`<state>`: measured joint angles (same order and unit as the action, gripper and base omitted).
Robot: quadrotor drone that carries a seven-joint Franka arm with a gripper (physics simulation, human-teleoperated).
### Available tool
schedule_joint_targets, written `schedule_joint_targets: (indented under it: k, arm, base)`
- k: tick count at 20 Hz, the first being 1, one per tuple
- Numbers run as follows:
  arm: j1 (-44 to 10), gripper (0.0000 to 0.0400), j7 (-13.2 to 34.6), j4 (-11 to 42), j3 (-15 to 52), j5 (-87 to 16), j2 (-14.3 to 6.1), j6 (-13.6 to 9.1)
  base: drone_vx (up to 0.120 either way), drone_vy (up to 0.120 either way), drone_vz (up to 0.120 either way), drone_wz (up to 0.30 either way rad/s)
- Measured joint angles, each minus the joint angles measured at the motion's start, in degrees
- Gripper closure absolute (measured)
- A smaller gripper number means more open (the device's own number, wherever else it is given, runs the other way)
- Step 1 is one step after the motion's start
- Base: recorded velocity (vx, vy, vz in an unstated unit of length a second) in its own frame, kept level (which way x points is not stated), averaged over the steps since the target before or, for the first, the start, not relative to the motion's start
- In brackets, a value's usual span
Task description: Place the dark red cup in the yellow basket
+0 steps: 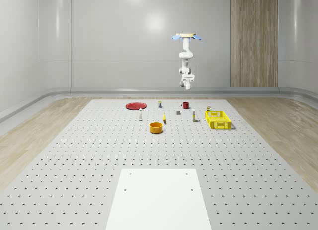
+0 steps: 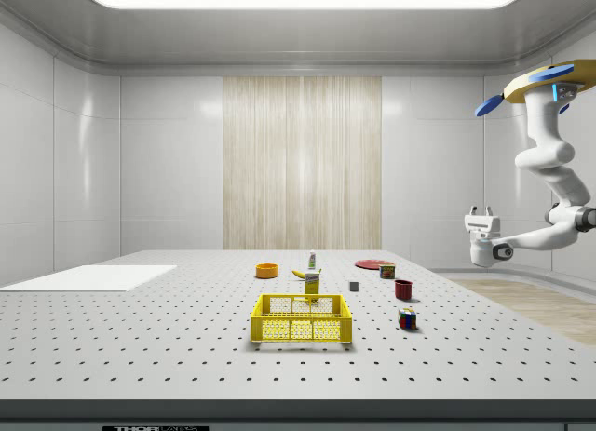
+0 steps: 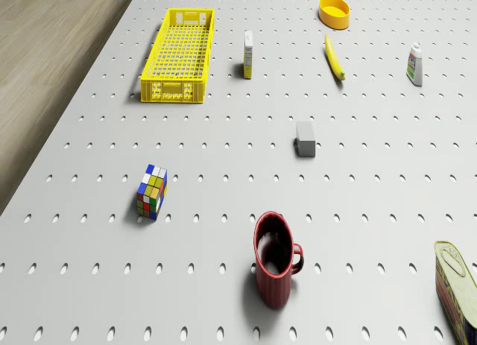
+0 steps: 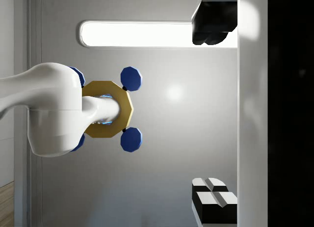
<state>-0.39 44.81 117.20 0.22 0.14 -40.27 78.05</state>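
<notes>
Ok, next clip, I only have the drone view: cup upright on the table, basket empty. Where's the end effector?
Observer: In the side view the end effector hangs in the air, higher than the cup and to its right, pointing up.
Operator: Open or shut?
Observer: Open and holding nothing; the wrist view shows its fingers far apart.
Operator: And the drone?
Observer: In the whole-scene view the drone hovers high up, beyond the cup.

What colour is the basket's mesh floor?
Yellow, like its walls; the basket shows best in the drone view.
</notes>
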Motion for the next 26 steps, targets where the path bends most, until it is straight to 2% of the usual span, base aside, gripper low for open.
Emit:
schedule_joint_targets:
  k: [14, 26]
  arm:
    - [-0.1, 0.0, 0.0, 0.0, 0.1, 0.0, -0.2, 0.4]
    - [-0.2, 0.0, 0.0, 0.3, 0.4, -0.4, -0.6, 0.9]
  base:
    - [0.0, 0.0, 0.0, 0.0]
    - [0.117, 0.0, 0.0, 0.0]
